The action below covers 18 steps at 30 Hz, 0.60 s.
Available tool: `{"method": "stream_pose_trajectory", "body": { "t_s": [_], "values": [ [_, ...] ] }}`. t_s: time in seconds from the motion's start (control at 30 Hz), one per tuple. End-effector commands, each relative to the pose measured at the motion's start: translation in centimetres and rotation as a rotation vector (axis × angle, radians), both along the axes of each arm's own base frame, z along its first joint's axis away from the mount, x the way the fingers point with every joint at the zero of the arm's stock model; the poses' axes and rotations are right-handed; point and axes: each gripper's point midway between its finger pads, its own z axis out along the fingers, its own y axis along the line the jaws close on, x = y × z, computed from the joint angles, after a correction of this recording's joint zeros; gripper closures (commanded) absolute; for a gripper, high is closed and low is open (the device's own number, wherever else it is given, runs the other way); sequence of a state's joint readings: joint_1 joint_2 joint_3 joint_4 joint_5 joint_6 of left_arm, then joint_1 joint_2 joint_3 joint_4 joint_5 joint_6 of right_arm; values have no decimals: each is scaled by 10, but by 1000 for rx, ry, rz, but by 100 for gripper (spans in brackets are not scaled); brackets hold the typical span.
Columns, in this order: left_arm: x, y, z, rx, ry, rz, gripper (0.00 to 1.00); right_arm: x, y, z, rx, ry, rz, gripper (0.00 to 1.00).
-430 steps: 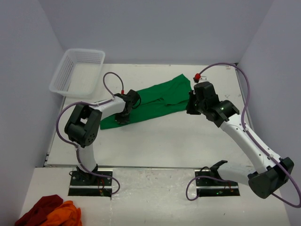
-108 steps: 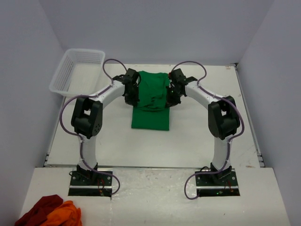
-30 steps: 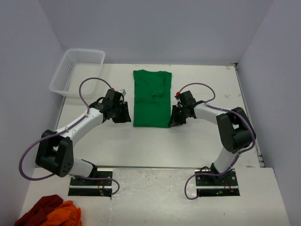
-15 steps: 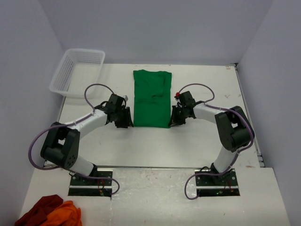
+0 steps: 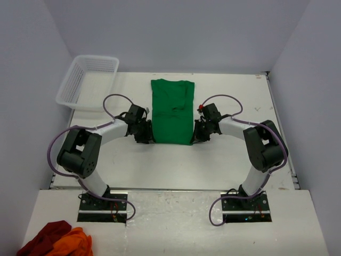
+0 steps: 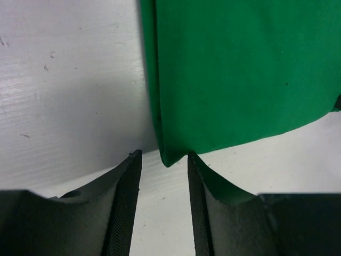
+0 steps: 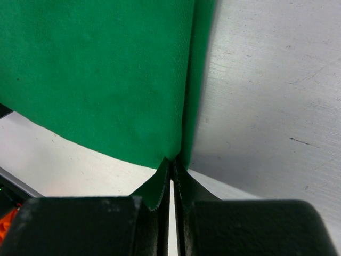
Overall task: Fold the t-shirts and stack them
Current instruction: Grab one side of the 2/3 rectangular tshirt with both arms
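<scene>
the shirt [image 5: 171, 112] lies flat in the middle of the table [image 5: 224, 165], folded to a long strip running away from you. you're at the cross fold, i'd say, with both grippers at its near corners. your right gripper [image 7: 171, 169] is closed, pinching the near right corner. your left gripper [image 6: 164, 169] stands open, the near left corner just between its fingers, not pinched. next, close the left, then lift both corners together and carry them level to the far end, or the fold skews.
</scene>
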<state>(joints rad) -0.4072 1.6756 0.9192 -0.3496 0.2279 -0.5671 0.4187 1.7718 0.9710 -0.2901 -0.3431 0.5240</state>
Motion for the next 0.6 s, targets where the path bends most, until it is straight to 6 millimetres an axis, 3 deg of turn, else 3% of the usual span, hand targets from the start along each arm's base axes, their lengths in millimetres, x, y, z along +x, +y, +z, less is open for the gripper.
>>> {"method": "stream_pose_trajectory", "body": {
  "t_s": [0.0,0.27,0.4,0.5,0.57],
  "values": [
    [21,-12,15,-45,-61,3,58,2,3,-1,3,-16,15,100],
    [24,-13,6,-30,-35,1,58,2,2,1,-1,-18,8,100],
    [20,-16,-3,-45,-12,-4,63,2,3,1,2,-15,6,100],
    [17,-21,-5,-81,-1,-16,79,3,3,0,0,-15,6,100],
    [14,-22,-5,-92,5,-19,97,2,2,-1,-3,-11,5,100]
  ]
}}
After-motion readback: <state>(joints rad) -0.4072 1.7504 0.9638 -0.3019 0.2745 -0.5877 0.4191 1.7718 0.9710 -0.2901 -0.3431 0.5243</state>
